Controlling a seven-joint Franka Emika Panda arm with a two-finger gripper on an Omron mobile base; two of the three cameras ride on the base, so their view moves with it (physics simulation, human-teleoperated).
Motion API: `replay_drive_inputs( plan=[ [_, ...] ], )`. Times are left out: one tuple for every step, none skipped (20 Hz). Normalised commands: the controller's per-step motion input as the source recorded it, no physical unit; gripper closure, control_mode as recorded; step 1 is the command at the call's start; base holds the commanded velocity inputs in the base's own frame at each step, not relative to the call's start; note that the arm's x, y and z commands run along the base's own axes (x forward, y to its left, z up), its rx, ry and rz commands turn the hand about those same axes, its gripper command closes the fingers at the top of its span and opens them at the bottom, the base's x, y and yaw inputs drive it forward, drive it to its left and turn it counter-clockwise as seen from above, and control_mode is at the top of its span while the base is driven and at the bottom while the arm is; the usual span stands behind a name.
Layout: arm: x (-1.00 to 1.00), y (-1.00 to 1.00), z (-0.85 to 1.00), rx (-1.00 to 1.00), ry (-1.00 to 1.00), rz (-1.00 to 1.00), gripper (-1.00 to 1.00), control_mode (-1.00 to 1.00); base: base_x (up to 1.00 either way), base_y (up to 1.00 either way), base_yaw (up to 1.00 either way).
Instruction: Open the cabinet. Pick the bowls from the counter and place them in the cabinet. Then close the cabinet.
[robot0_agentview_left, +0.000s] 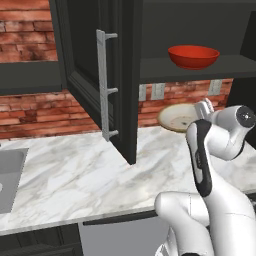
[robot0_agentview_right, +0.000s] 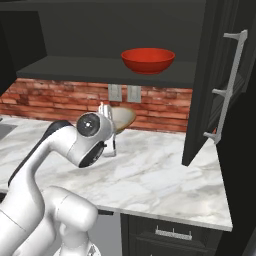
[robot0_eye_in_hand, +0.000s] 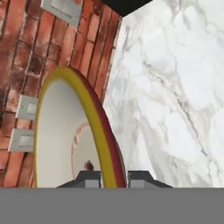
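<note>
I see my gripper (robot0_eye_in_hand: 113, 178) pinching the rim of the tan-rimmed bowl (robot0_eye_in_hand: 65, 140), one fingertip on each side of its edge. The bowl is tilted on edge, lifted off the counter (robot0_agentview_left: 75, 170) close to the brick wall (robot0_agentview_left: 45, 110). Above the counter, the cabinet (robot0_agentview_right: 75, 70) stands with both doors swung open, and the red bowl (robot0_agentview_left: 193, 56) sits upright on its shelf.

The red bowl (robot0_agentview_left: 193, 56) sits on the cabinet shelf (robot0_agentview_left: 165, 67), above the white marble counter (robot0_agentview_left: 75, 180).
</note>
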Motion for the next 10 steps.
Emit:
replay_drive_inputs(
  plan=[
    [-0.36,0.0,0.41,0.0,0.03,-0.2,1.0,-1.0,0.0,0.0,0.0],
    [-0.4,0.0,0.39,0.0,0.06,-0.2,1.0,-1.0,0.0,0.0,0.0],
    [-0.49,0.0,0.4,0.0,0.05,-0.19,1.0,-1.0,0.0,0.0,0.0],
    [-0.54,0.0,0.44,0.0,0.03,-0.18,1.0,-1.0,0.0,0.0,0.0],
    [-0.66,0.0,0.44,0.01,0.01,-0.17,1.0,-1.0,0.0,0.0,0.0],
    [-0.73,0.0,0.44,0.01,0.0,-0.16,1.0,-1.0,0.0,0.0,0.0],
    [-0.89,0.0,0.45,0.02,0.0,-0.16,1.0,-1.0,0.0,0.0,0.0],
    [-0.87,0.0,0.48,0.03,0.0,-0.15,1.0,-1.0,0.0,0.0,0.0],
    [-0.75,0.0,0.5,0.02,0.0,-0.13,1.0,-1.0,0.0,0.0,0.0],
    [-0.72,0.24,0.43,0.03,-0.01,-0.02,1.0,-1.0,0.0,0.0,0.0]
  ],
)
